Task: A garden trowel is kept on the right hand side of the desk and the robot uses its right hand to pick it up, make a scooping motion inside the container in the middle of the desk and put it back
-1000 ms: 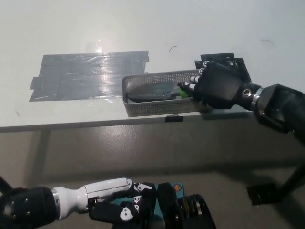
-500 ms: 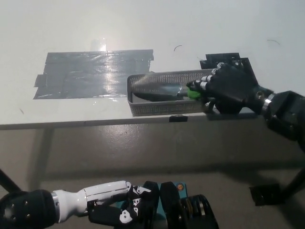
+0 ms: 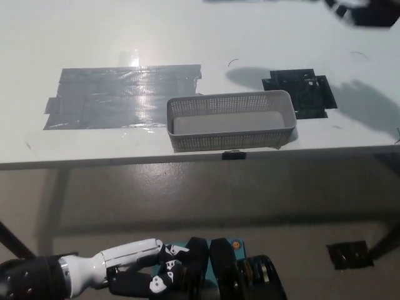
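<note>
The grey mesh container [image 3: 231, 121] stands near the desk's front edge, and I see nothing inside it. Only a thin strip of the trowel shows at the top edge of the head view. My black right hand [image 3: 365, 10] is only a blurred dark shape at the picture's top right edge, high above the desk. Whether it holds anything is impossible to make out. Its shadow falls on the desk behind and to the right of the container. My white left hand [image 3: 134, 265] rests low at the bottom left, below the desk's edge.
A black tape patch [image 3: 300, 87] lies on the white desk [image 3: 187, 31] just right of the container. A wide grey tape patch [image 3: 122, 95] lies to its left. A small black clip [image 3: 232, 154] sits on the desk's front edge.
My right hand has left the container's right end and risen fast to the top right edge of the picture. The trowel's green handle and blade no longer show in the container.
</note>
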You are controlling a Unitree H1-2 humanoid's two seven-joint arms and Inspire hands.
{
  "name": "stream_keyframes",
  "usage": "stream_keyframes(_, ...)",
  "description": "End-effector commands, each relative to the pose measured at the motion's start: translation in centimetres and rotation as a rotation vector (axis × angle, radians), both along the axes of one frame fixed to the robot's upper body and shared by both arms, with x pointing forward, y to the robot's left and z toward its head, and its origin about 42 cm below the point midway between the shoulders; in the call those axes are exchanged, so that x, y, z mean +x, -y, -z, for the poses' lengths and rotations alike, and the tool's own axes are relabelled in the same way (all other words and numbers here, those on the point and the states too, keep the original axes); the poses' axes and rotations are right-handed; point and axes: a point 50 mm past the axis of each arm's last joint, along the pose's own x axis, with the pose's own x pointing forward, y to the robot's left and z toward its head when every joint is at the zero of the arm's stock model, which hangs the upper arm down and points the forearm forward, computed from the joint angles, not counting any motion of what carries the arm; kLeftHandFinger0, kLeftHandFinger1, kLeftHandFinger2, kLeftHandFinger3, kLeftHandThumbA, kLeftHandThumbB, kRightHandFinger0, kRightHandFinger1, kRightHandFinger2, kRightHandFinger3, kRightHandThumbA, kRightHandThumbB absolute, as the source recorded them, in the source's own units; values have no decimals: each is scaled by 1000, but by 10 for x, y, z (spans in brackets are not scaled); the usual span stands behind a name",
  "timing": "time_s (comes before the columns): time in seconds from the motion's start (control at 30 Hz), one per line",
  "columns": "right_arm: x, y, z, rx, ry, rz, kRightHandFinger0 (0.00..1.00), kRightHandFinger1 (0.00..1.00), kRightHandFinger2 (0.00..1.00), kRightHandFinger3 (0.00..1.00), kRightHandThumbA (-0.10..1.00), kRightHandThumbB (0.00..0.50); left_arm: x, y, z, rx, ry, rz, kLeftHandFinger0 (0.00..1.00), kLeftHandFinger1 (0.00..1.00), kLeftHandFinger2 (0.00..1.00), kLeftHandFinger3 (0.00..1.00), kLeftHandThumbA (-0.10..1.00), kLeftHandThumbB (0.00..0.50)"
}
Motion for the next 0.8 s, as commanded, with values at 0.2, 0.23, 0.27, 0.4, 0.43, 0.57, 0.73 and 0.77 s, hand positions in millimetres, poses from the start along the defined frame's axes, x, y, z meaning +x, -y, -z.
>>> stream_keyframes(0.2, 9, 71, 60, -33, -107, 215, 0, 259, 613, 667, -100, 0, -4, -12, 0, 6, 2, -56, 1000, 1000, 1000, 1000, 1000, 500)
stream_keyframes(0.23, 11, 74, 78, -48, -164, 256, 0, 254, 591, 602, -100, 0, -6, -14, 1, 8, -2, -60, 1000, 1000, 1000, 1000, 1000, 500)
stream_keyframes(0.27, 12, 78, 100, -65, -188, 271, 0, 162, 430, 432, -100, 0, -8, -14, 2, 10, -1, -61, 1000, 1000, 1000, 1000, 1000, 500)
stream_keyframes(0.4, 17, 80, 151, -83, -261, 331, 0, 107, 396, 301, -19, 0, -9, -17, 4, 15, -4, -69, 1000, 1000, 1000, 1000, 1000, 500)
stream_keyframes(0.43, 19, 79, 161, -94, -276, 348, 0, 122, 434, 242, -33, 0, -10, -17, 3, 13, -5, -69, 1000, 1000, 1000, 1000, 1000, 500)
stream_keyframes(0.57, 21, 59, 209, -117, -373, 458, 0, 179, 486, 173, -100, 0, -14, -19, 4, 3, -10, -76, 1000, 1000, 1000, 1000, 1000, 500)
stream_keyframes(0.73, 26, 38, 245, -104, -443, 588, 0, 130, 469, 289, -100, 0, -21, -22, 7, 4, -11, -89, 1000, 1000, 1000, 1000, 1000, 500)
stream_keyframes(0.77, 28, 34, 252, -93, -444, 586, 0, 157, 500, 280, -100, 0, -22, -22, 7, 3, -13, -91, 1000, 1000, 1000, 1000, 1000, 500)
